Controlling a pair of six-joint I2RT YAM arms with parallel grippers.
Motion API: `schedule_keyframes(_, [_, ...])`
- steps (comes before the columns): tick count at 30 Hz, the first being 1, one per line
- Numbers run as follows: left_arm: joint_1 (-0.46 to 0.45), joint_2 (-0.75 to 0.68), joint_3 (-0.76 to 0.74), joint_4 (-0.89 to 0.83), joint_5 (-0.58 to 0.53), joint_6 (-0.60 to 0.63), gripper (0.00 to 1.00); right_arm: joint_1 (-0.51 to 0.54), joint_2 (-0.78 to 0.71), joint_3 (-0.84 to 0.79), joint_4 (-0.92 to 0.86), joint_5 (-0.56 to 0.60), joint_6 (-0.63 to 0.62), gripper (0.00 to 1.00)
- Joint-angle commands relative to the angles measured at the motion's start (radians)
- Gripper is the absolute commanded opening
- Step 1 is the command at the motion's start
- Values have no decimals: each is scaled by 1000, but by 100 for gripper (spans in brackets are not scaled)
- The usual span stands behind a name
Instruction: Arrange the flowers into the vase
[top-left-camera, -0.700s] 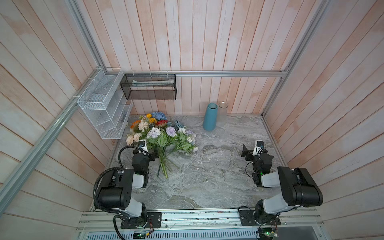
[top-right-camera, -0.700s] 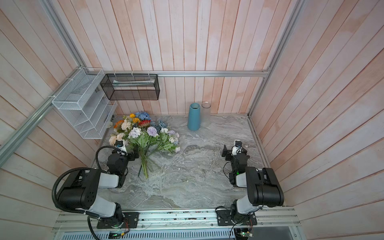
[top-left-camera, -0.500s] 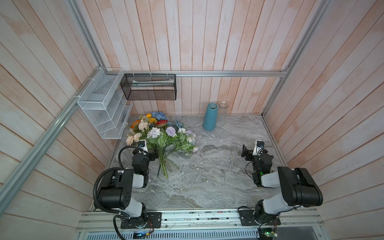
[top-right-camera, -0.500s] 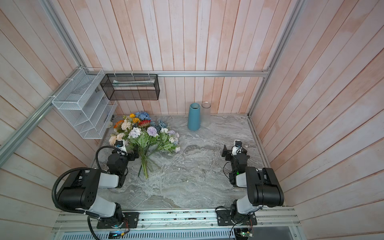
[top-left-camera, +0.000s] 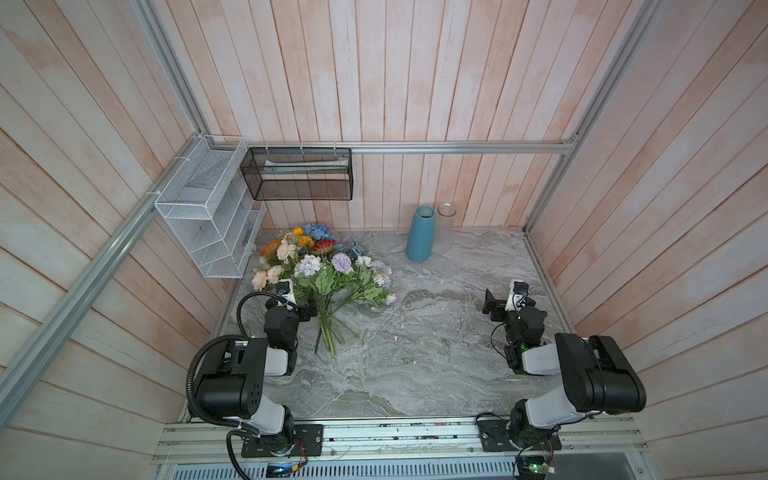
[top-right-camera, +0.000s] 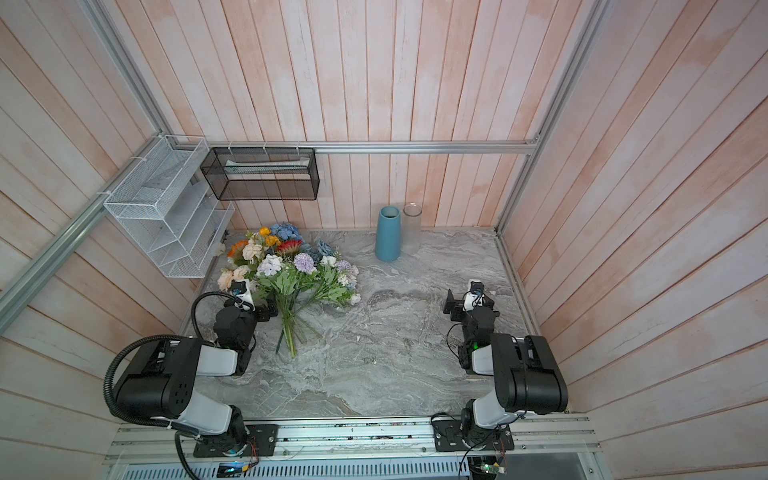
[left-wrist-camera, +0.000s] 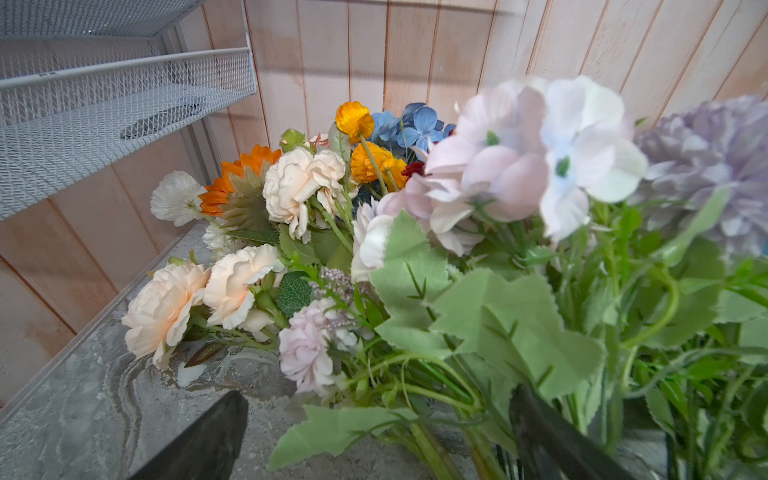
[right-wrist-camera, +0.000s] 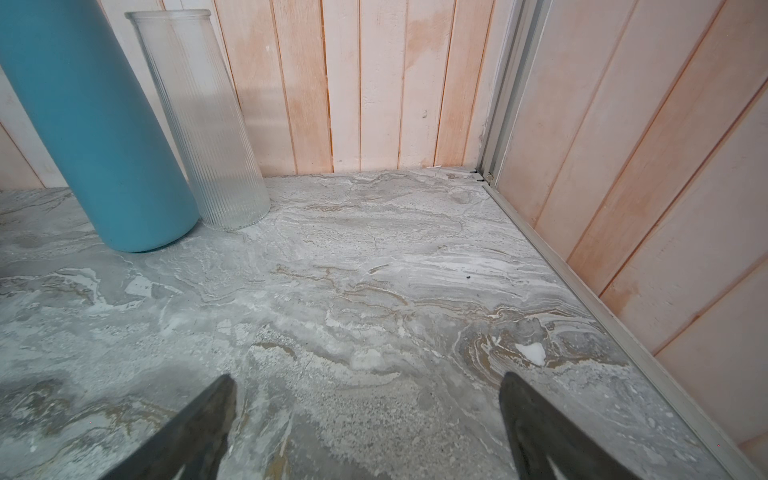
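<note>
The flowers (top-left-camera: 328, 266) lie in a loose bunch on the marble table at the back left, blooms toward the wall and green stems (top-left-camera: 326, 332) pointing forward; both top views show them (top-right-camera: 291, 266). My left gripper (top-left-camera: 306, 311) rests low beside the stems. In the left wrist view it is open (left-wrist-camera: 378, 415), with leaves and stems (left-wrist-camera: 419, 440) lying between its fingers. A blue vase (top-left-camera: 420, 235) and a clear ribbed glass vase (top-left-camera: 444, 228) stand upright together at the back wall. My right gripper (top-left-camera: 505, 301) stands open over bare marble (right-wrist-camera: 365, 399), well short of the blue vase (right-wrist-camera: 95, 137) and the glass vase (right-wrist-camera: 199, 124).
A white wire rack (top-left-camera: 208, 220) hangs on the left wall just above the blooms, also in the left wrist view (left-wrist-camera: 104, 108). A black mesh basket (top-left-camera: 299, 174) hangs on the back wall. Wooden walls close in the table (top-left-camera: 415, 353) on three sides.
</note>
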Motion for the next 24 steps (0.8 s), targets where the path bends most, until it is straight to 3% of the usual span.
schedule_keyframes(1, [5, 1, 21, 5, 17, 6, 100, -4, -11, 16, 0, -4, -3, 98])
schedule_keyframes(6, [4, -15, 20, 8, -11, -2, 100, 9, -43, 24, -18, -29, -23, 96])
schedule_keyframes(10, [4, -162, 111, -277, -80, -26, 100, 63, -163, 92, -225, 39, -66, 95])
schedule_keyframes(14, [2, -251, 175, -391, -89, -101, 100, 150, -210, 171, -308, 93, -67, 95])
schedule_keyframes(18, [-4, -294, 238, -493, -29, -228, 100, 262, -158, 321, -408, 99, -51, 96])
schedule_keyframes(24, [-55, -336, 246, -545, 33, -352, 100, 386, 62, 528, -293, 44, -2, 96])
